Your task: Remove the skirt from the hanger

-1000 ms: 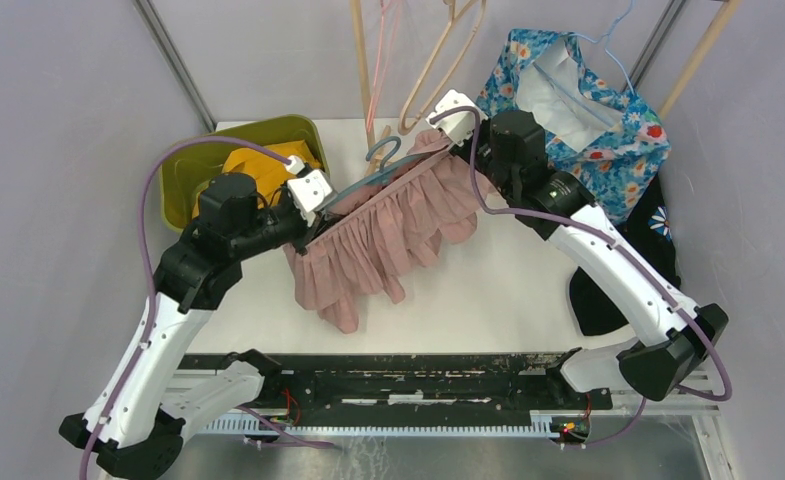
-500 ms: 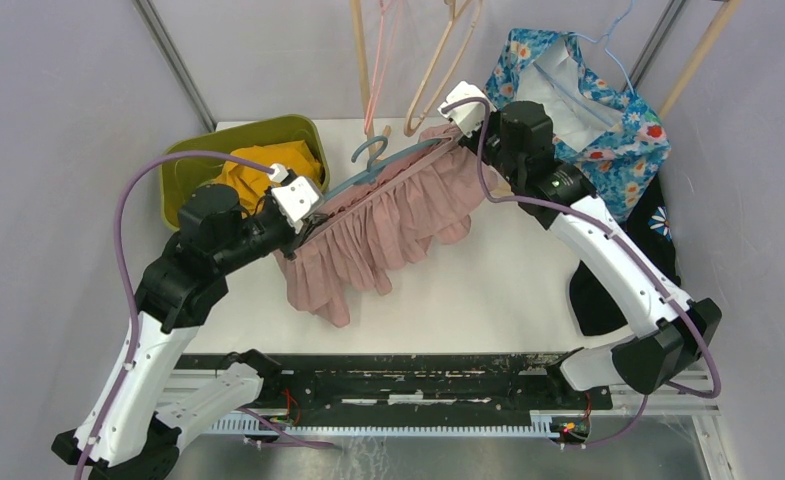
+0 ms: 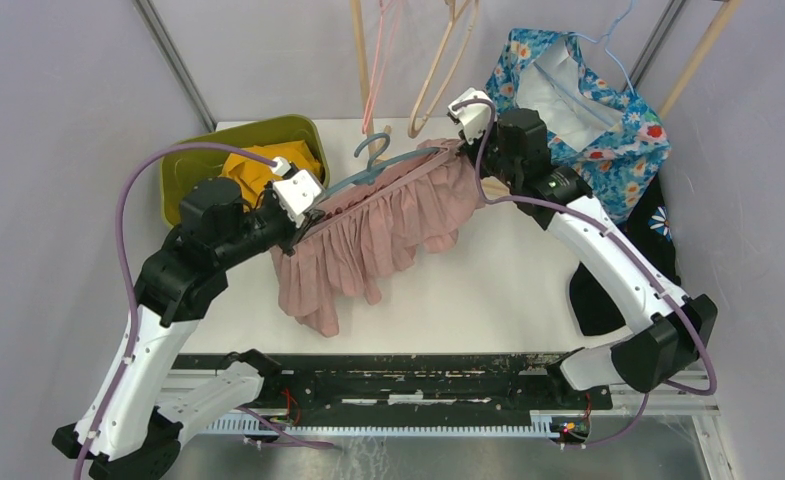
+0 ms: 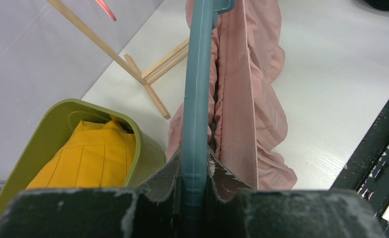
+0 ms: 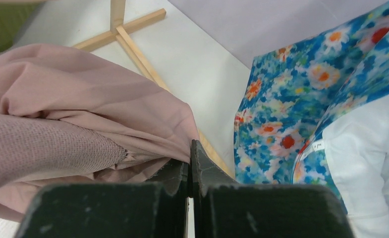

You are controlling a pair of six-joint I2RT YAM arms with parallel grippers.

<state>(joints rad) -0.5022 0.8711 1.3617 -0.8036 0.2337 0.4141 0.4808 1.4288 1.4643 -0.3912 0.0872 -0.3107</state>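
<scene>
A pink ruffled skirt [image 3: 368,235] hangs from a teal hanger [image 3: 373,168], held off the white table and stretched between my two arms. My left gripper [image 3: 311,215] is shut on the hanger's left end; in the left wrist view the teal bar [image 4: 197,99] runs up from between the pads, with the skirt's waistband [image 4: 239,114] beside it. My right gripper [image 3: 460,143] is shut on the skirt's right end; in the right wrist view the pink cloth [image 5: 83,114] is pinched between the pads.
An olive bin [image 3: 200,165] with yellow cloth [image 3: 258,165] stands back left, close to my left arm. A wooden rack with empty hangers [image 3: 438,60] stands at the back. A blue floral garment [image 3: 588,110] and dark cloth [image 3: 608,290] lie at the right.
The right arm has lowered its end of the skirt. The skirt is stretched straighter and its hem has shifted left.
</scene>
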